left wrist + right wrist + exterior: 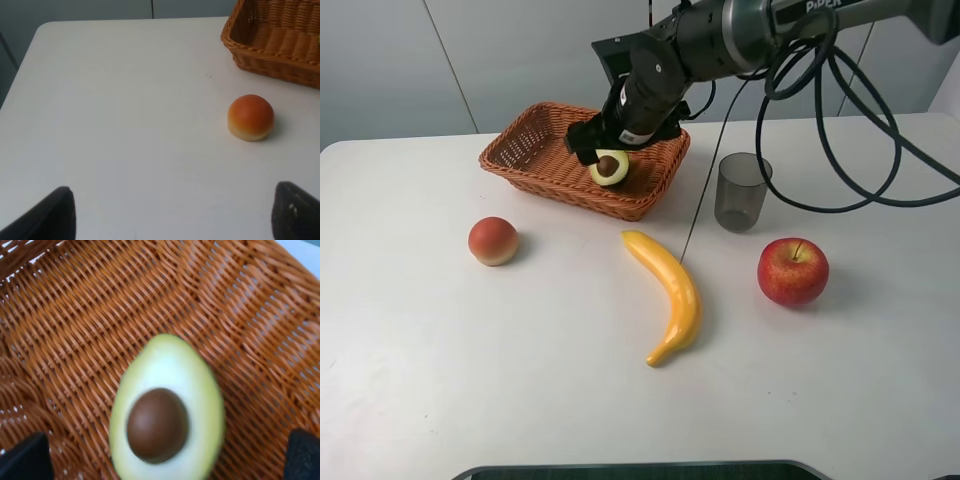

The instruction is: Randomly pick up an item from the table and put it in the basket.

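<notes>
The halved avocado (610, 167), pale flesh and brown pit facing up, is inside the wicker basket (530, 150) by its near wall. In the right wrist view the avocado (167, 415) lies over the woven basket floor (100, 315), slightly blurred. My right gripper (612, 148) hangs just above it with its fingertips (25, 457) spread wide on either side, not touching it. My left gripper (170, 215) is open and empty above the white table (125, 125); it does not show in the high view.
A peach (493, 240) sits in front of the basket's left end, also in the left wrist view (251, 117). A banana (670, 293) lies at the centre, a grey cup (741, 191) right of the basket, a red apple (792, 270) further right. Cables hang from the right arm.
</notes>
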Robot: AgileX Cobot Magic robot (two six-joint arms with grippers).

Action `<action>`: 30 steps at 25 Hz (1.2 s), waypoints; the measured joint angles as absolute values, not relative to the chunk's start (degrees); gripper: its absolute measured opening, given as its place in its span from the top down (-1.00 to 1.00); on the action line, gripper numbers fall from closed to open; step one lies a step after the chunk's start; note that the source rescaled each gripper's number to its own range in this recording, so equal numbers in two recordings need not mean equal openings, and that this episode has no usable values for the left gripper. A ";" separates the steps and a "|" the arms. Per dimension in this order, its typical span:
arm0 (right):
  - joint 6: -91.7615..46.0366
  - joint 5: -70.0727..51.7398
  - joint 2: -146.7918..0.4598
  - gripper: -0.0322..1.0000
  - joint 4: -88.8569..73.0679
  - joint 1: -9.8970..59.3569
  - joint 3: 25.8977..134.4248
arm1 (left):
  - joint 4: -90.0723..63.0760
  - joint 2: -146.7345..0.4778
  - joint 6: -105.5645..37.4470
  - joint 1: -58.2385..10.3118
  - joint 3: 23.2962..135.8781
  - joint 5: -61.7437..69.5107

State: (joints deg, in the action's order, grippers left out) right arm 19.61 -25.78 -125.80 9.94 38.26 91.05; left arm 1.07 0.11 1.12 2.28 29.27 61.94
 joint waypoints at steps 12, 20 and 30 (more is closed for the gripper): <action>17.45 -44.25 -109.87 -1.00 9.94 38.26 90.24 | 1.07 0.11 1.12 2.28 29.27 61.94; 15.15 -44.78 -96.88 -1.00 6.18 38.26 76.74 | 1.07 0.11 1.12 2.28 29.27 61.94; 14.45 -44.16 -80.32 -1.00 1.98 33.64 58.88 | 1.07 0.11 1.12 2.28 29.27 61.94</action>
